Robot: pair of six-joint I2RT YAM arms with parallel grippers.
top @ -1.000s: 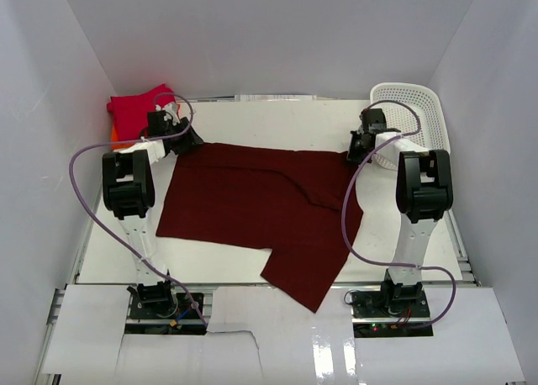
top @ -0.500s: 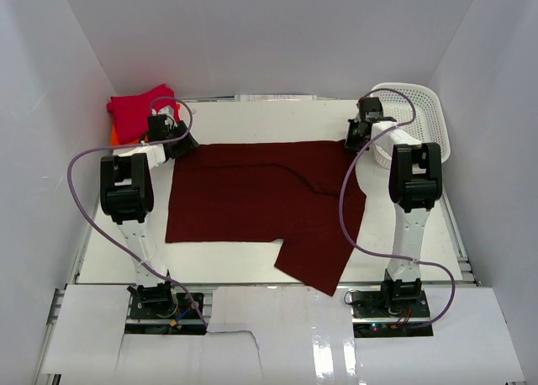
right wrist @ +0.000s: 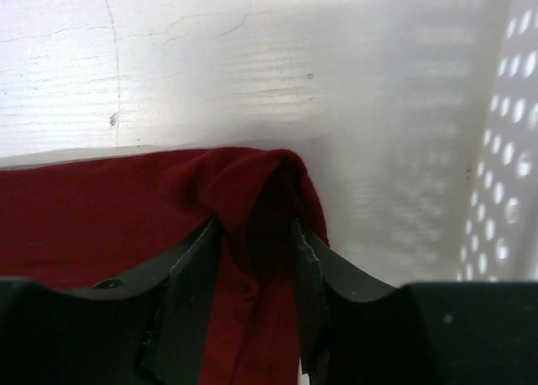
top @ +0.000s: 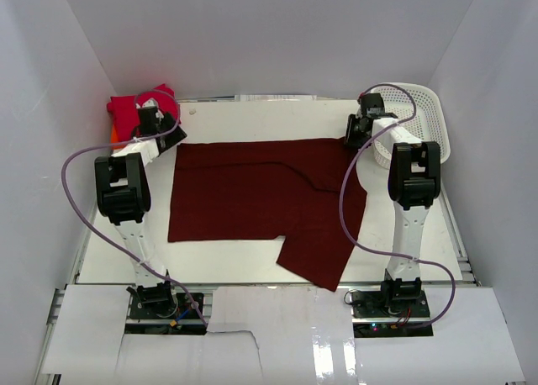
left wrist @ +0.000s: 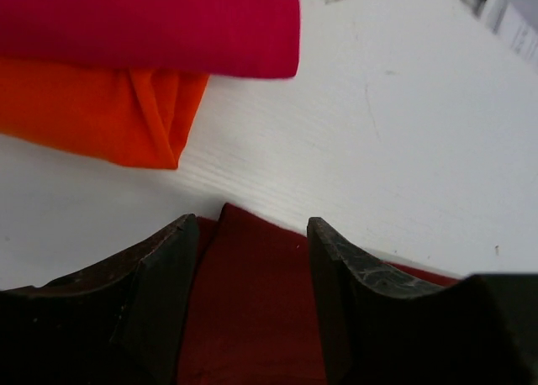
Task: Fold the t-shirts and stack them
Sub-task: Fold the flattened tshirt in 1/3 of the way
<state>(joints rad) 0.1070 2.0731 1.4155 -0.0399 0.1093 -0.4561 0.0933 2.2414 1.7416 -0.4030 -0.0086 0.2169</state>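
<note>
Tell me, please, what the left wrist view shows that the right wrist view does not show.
Only the left wrist view shows the crimson t-shirt lying on the orange t-shirt, beyond the left fingers. Only the right wrist view shows the white mesh basket and a bunched corner of cloth standing between the right fingers. Both views show the maroon t-shirt lying on the white table, with the arm's own fingers at its edge.

Soft matt cloth, lightly creased: dark maroon t-shirt (top: 261,192), crimson red t-shirt (left wrist: 151,23), orange t-shirt (left wrist: 92,108). Matt, faintly grained, scuffed surface: white table (left wrist: 378,133). Smooth perforated plastic: white mesh basket (top: 430,116).
</note>
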